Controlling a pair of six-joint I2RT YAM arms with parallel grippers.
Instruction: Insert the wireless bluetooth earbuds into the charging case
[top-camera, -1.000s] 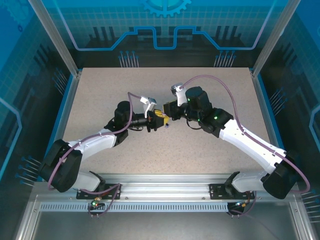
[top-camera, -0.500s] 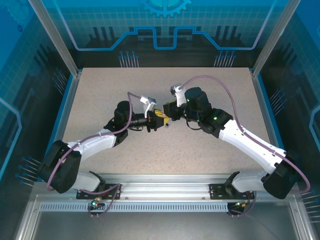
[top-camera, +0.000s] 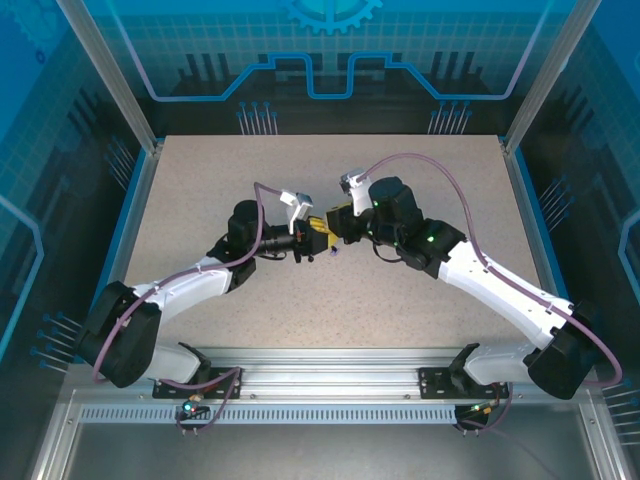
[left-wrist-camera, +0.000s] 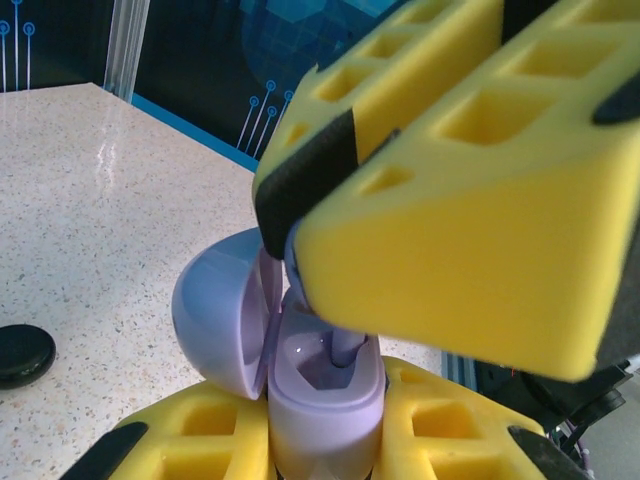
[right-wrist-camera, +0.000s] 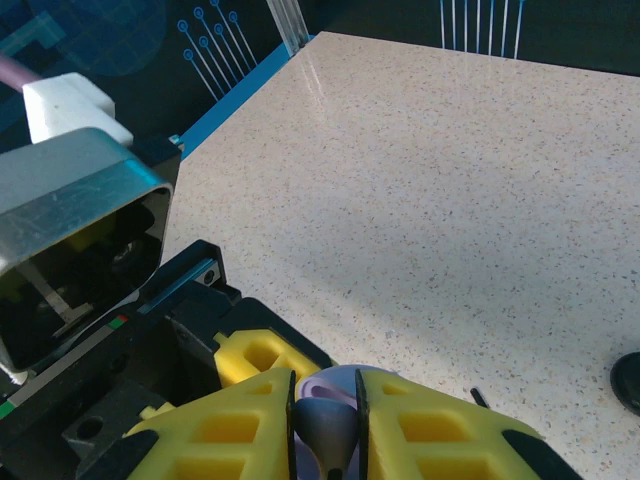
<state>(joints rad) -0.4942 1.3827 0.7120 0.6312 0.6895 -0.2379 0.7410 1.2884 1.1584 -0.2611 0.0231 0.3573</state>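
Near the middle of the speckled beige surface (top-camera: 200, 190), well in from every edge, my two claws met tip to tip. My left claw (left-wrist-camera: 325, 445) was clenched on the pale lavender rounded plastic charging case (left-wrist-camera: 322, 405). Its yellow foam pads (left-wrist-camera: 200, 445) gripped the case low on its body, so the hinged lid (left-wrist-camera: 222, 312) could stand swung open and the hollow faced my other arm. My right claw (right-wrist-camera: 325, 440) was clenched on a tiny pale lavender stemmed earbud (right-wrist-camera: 324, 428), pinched between its pads with the stem leading. From the left wrist, that stem reached down into the case's hollow. I judged the seating step under way, and that it needed a straight, gentle push before I let go. A flat black round object (left-wrist-camera: 20, 352) lay on the surface, well apart from the case.
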